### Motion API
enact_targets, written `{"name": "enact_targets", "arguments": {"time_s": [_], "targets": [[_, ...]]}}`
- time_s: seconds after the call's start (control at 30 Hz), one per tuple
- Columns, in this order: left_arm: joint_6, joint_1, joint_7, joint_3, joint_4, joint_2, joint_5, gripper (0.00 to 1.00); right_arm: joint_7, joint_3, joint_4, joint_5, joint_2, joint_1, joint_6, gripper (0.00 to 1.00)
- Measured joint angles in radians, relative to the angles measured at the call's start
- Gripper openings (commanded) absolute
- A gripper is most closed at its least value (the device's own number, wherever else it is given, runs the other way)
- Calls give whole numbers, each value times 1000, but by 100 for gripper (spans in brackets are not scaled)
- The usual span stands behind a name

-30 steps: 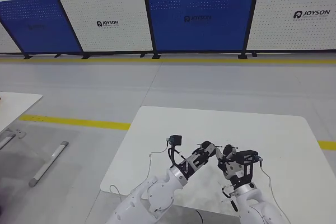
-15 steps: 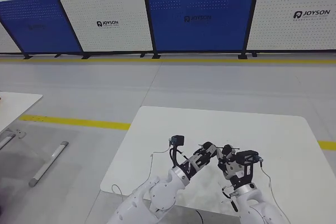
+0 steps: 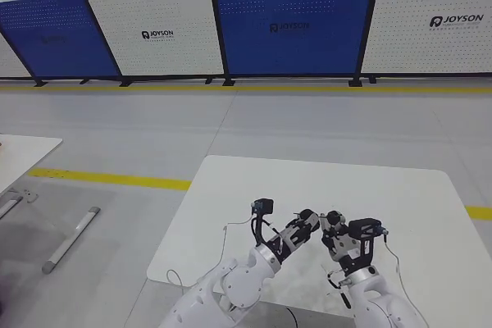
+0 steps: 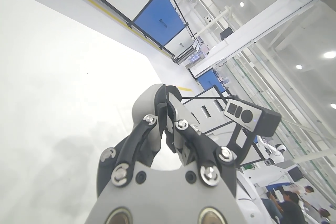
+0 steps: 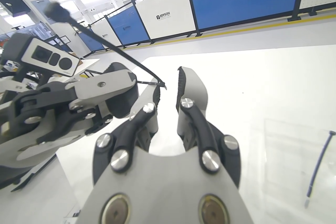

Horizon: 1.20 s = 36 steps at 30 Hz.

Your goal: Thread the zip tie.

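Gripping one end of a thin black plastic zip tie (image 5: 123, 56), the left hand (image 5: 132, 87) is clamped closed well above the white surface (image 5: 249, 72). The strap leaves its fingertips, bends sharply, then runs back up to its square head in the air. That bend sits between the spread fingers of the right hand (image 5: 168, 79), which holds nothing; whether it touches a finger cannot be told. A dark blue zip tie (image 5: 319, 162) lies flat on the surface, well apart.
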Motion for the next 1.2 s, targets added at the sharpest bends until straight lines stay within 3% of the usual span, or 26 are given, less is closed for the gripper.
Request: {"name": "enact_targets", "arguments": {"time_s": [0.13, 0.47, 1.2], "targets": [[7, -1, 4, 2, -3, -2, 0, 0, 5, 5, -1, 1, 1, 1, -4, 0], [5, -3, 22, 6, -2, -6, -2, 0, 23, 13, -8, -8, 3, -1, -13, 0], [-102, 31, 71, 3, -39, -7, 24, 0, 78, 24, 0, 13, 11, -8, -65, 0]]}}
